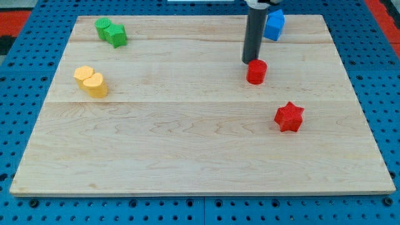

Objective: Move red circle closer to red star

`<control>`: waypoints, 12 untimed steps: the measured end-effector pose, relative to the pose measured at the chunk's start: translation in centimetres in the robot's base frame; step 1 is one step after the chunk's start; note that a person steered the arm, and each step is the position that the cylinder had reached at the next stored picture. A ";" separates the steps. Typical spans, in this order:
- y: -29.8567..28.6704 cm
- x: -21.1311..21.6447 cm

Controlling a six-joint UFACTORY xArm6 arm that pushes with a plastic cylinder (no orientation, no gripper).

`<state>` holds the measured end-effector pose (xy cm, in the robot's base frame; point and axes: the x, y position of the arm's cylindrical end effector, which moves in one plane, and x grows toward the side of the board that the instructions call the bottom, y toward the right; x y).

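Observation:
The red circle (256, 72), a short red cylinder, sits on the wooden board (187, 144) right of centre in the upper half. The red star (289, 117) lies below it and a little to the view's right, apart from it. My tip (249, 62) is at the end of the dark rod coming down from the view's top. It stands just above and left of the red circle, touching or nearly touching its upper left edge.
A blue block (274, 24) sits at the top, just right of the rod. A green block (111, 32) lies at the top left. A yellow heart-like block (91, 82) lies at the left. Blue pegboard surrounds the board.

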<state>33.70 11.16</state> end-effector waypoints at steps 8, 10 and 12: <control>0.1 5.4; 1.3 6.6; 3.1 7.8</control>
